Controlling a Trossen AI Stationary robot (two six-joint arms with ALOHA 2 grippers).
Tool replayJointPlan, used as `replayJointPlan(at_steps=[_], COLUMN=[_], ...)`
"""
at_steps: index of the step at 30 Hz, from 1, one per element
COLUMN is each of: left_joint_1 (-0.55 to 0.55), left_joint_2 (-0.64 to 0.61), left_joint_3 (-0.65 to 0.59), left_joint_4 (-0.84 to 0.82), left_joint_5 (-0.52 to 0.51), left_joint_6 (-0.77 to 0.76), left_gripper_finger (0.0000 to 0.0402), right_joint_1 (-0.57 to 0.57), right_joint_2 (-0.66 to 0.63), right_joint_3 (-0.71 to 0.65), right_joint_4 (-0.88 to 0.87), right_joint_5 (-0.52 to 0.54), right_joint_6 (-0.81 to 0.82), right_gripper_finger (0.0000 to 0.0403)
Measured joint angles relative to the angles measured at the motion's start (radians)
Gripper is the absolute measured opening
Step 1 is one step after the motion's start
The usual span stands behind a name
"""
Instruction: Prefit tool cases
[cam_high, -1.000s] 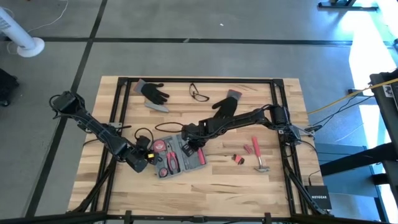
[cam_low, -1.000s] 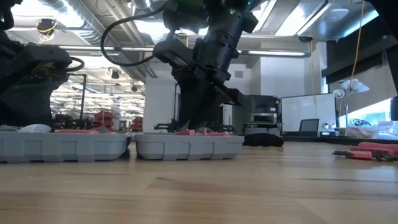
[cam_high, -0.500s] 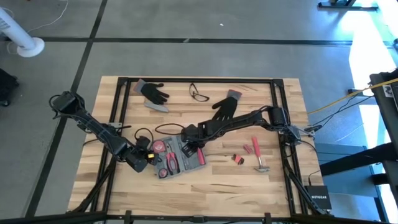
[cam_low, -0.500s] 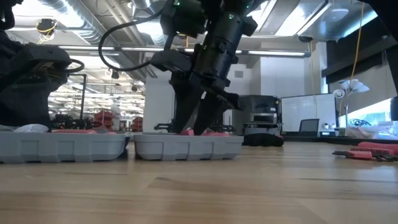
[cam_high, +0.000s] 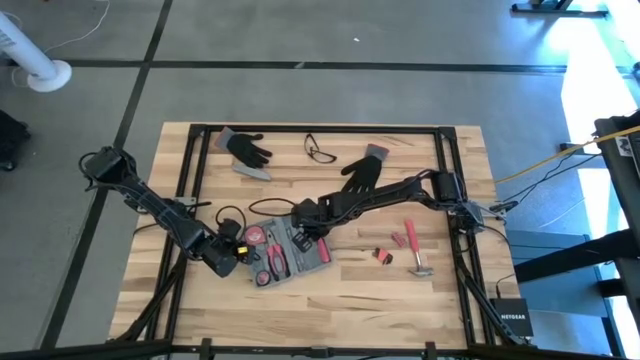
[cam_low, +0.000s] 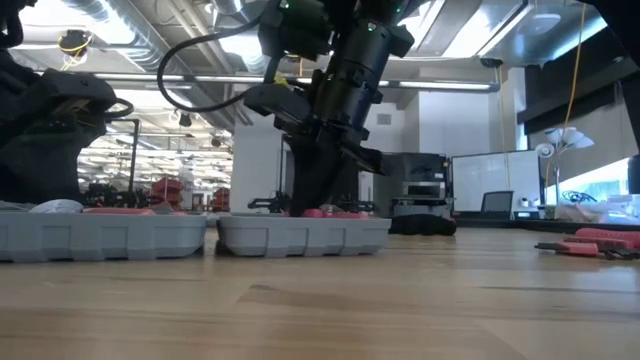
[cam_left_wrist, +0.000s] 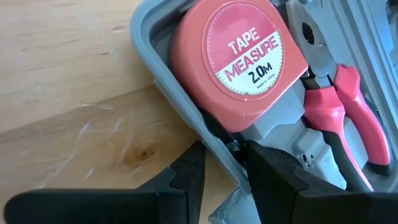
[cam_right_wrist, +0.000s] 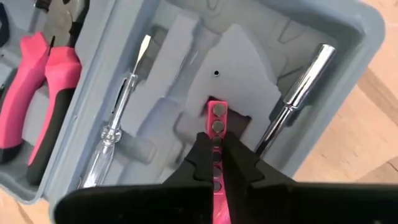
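- Lying open left of centre on the surface (cam_high: 400, 300), the tool case (cam_high: 290, 252) runs its long axis between the two arms.
- Right end effector (cam_right_wrist: 216, 144) — pinched on a pink bit holder (cam_right_wrist: 217, 118) — hangs directly above its recess.
- Left end effector (cam_left_wrist: 222, 167) straddles the case's near wall, narrowly parted, beside the tape measure (cam_left_wrist: 239, 59).

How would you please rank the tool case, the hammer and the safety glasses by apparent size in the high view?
1. Tool case, clearly the largest.
2. Hammer, longer than the safety glasses.
3. Safety glasses.
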Motion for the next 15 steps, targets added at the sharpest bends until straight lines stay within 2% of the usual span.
replayJointPlan(at_steps=[4,9,13,15], left_joint_1=[0.000,0.000,0.000,0.000], left_joint_2=[0.000,0.000,0.000,0.000], left_joint_3=[0.000,0.000,0.000,0.000], left_joint_4=[-0.001,-0.002,-0.002,-0.002], left_joint_5=[-0.001,0.000,-0.001,-0.001], left_joint_6=[0.001,0.007,0.015,0.036], left_gripper_finger=[0.0106,0.0106,0.0106,0.0106], right_joint_1=[-0.001,-0.006,-0.013,-0.011], right_joint_2=[-0.021,-0.078,-0.088,-0.082], right_joint_3=[0.000,0.000,0.000,0.000], right_joint_4=[-0.022,-0.056,-0.048,-0.042], right_joint_5=[-0.055,-0.040,-0.130,-0.111], right_joint_6=[-0.037,-0.088,-0.134,-0.132], right_gripper_finger=[0.0001,0.0003,0.0002,0.0001])
